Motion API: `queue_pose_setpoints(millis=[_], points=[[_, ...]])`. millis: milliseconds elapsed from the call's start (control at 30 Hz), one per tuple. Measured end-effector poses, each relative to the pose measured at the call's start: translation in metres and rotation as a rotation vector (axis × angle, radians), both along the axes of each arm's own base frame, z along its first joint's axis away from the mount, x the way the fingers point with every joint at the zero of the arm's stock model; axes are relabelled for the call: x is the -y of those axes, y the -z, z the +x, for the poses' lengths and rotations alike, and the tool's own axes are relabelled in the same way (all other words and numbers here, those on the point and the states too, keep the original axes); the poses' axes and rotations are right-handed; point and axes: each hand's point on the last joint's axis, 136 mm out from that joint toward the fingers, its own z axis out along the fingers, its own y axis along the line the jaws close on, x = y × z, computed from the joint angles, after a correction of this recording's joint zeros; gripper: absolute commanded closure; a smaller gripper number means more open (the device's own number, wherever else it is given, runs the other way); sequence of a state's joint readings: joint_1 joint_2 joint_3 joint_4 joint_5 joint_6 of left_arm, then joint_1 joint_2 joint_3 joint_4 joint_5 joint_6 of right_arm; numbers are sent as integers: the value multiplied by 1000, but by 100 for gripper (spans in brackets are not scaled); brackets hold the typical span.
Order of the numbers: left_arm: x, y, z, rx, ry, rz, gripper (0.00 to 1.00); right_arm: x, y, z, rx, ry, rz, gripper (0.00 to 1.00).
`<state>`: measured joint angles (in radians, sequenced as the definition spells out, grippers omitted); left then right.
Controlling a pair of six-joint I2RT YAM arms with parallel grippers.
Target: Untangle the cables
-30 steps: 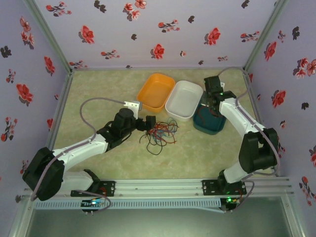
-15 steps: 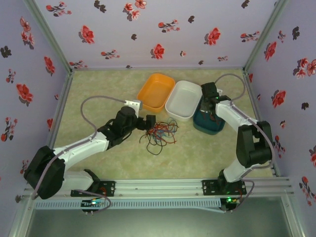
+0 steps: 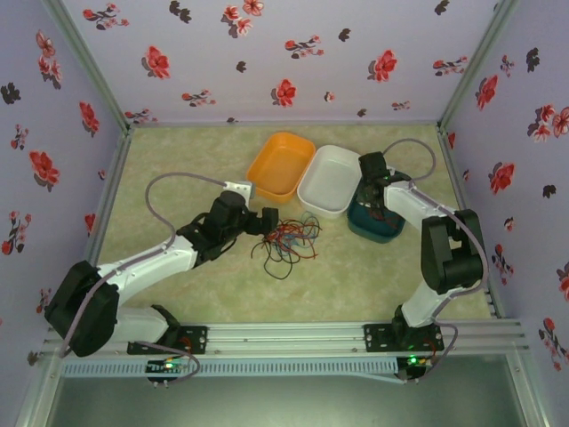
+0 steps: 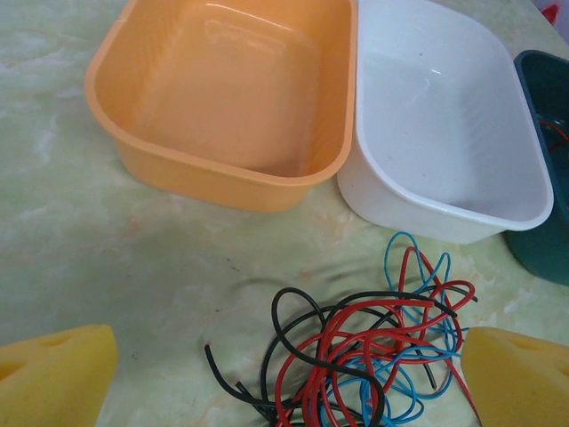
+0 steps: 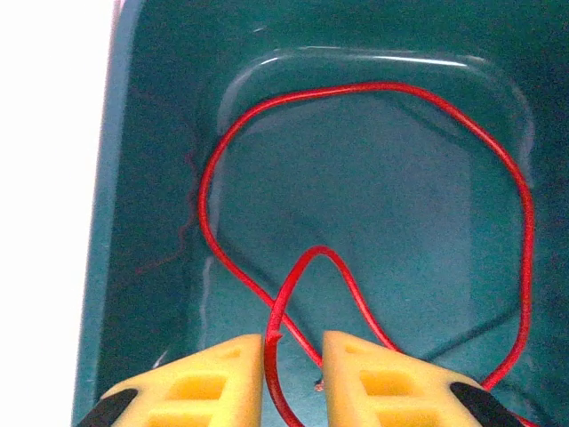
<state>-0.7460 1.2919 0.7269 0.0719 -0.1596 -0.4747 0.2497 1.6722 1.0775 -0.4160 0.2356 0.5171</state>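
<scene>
One red cable (image 5: 373,89) is laid looped inside the teal tray (image 5: 142,133), straddled by the slightly parted right end effector (image 5: 293,351). The tangled cables (image 4: 373,356), left of that tray, are flanked by the wide-open left end effector (image 4: 284,360).

I'm running a lab test booth: floral-papered walls (image 3: 284,44) stand beyond my left gripper (image 3: 269,220), an aluminium rail (image 3: 293,336) behind it, marbled tabletop (image 3: 178,160) beneath.

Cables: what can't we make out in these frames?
- Left wrist: the cable tangle is cut off by the bottom edge.
- Top external: its strands are too small to trace.
- Right wrist: the red cable leaves the bottom edge between the right end effector's fingers.
- Top external: the right arm hides the teal tray's inside.
</scene>
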Motion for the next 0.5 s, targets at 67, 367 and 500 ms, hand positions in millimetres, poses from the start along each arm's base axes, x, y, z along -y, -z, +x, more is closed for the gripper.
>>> queue_pose_setpoints(millis=[67, 367, 500], points=[[-1, 0, 0, -4, -6, 0, 0, -2, 0, 0, -2, 0, 10, 70], [-6, 3, 1, -31, -34, -3, 0, -7, -21, -9, 22, -10, 47, 58], [-11, 4, 4, -50, -63, -15, 0, -17, -45, -16, 63, -39, 61, 58]])
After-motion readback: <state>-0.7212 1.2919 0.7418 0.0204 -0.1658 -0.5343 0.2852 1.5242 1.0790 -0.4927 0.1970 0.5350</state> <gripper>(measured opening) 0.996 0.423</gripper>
